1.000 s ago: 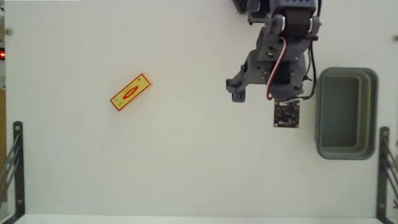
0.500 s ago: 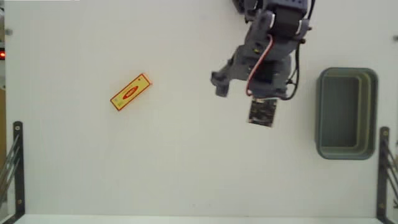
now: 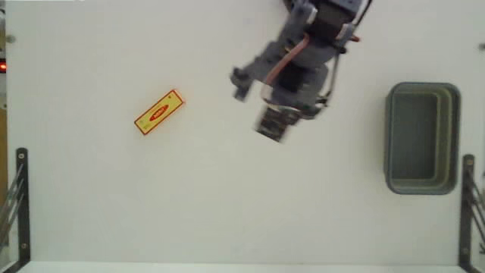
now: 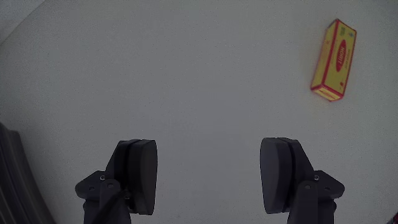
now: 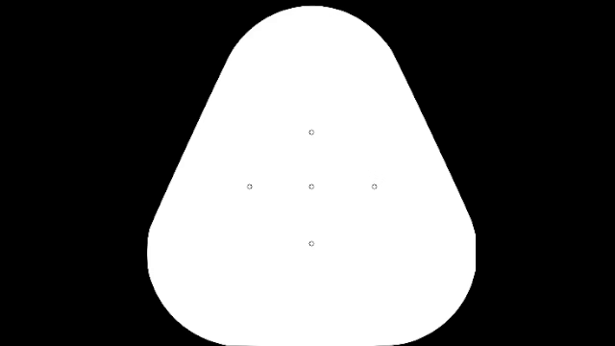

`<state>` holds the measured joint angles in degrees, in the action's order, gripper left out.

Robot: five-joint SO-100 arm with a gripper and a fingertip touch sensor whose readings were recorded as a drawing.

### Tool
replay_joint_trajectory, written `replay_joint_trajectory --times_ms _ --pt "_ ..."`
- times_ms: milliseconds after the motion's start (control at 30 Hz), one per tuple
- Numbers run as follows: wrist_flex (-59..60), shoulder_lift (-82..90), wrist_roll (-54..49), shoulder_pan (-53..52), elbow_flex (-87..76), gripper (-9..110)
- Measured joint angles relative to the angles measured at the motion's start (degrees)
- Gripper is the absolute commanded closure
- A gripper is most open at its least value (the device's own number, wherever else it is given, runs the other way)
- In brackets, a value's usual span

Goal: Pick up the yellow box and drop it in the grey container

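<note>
The yellow box [image 3: 159, 111] with a red oval mark lies diagonally on the white table at the left of the fixed view. It also shows at the upper right of the wrist view, as the yellow box [image 4: 334, 60]. The grey container [image 3: 389, 140] stands at the right edge and looks empty. My gripper [image 3: 258, 98] hangs near the top centre, between box and container and well apart from both. In the wrist view the gripper [image 4: 210, 149] is open, its two dark fingers [image 4: 142, 168] wide apart above bare table, holding nothing.
Black metal brackets stand at the lower left [image 3: 21, 205] and lower right [image 3: 466, 205] of the fixed view. A small red light [image 3: 2, 67] glows at the left edge. The arm's base enters from the top edge.
The arm has swung leftward across the table, away from the grey container and toward the yellow box. Box and container have not moved.
</note>
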<state>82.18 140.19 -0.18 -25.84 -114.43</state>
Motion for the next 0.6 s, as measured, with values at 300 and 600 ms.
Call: replay_joint_trajectory --times_ms 300,600 --pt "0.00 0.00 -0.09 -9.23 0.00 -9" --pt "0.00 0.00 0.00 -17.05 0.00 -9"
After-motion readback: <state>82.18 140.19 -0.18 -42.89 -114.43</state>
